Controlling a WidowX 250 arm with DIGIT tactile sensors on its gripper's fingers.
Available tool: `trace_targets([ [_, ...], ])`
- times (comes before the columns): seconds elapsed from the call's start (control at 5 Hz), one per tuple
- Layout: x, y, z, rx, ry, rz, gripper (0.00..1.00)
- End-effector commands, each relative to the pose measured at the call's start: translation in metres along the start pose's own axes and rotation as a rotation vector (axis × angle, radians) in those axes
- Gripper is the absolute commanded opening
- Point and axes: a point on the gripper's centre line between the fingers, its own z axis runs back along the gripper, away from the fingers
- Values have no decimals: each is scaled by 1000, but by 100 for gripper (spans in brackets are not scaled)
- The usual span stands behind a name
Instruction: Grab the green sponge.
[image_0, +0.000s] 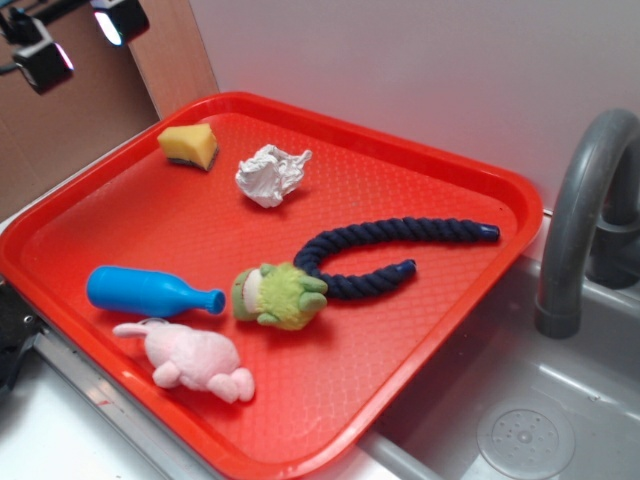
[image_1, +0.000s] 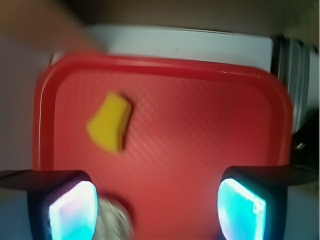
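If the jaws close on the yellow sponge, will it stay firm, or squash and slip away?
The green sponge looks like soft foam, so it will probably squash somewhat and weigh little. It lies flat on the red tray, wedge-shaped, so rolling seems unlikely. The wide-open gripper may nudge it sideways.

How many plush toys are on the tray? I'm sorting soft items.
2: a green plush toy mid-tray beside the navy rope, and a pink plush toy at the tray's near edge. Nothing seems hidden.

We saw the wrist view blurred; the crumpled paper (image_1: 114, 220) was cut by its bottom edge. In the exterior view, only the gripper's (image_0: 80, 40) fingertips showed, its arm out of frame.
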Motion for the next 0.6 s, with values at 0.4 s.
trace_targets([
  [0.4, 28, -61, -102, 31, -171, 306, 100],
])
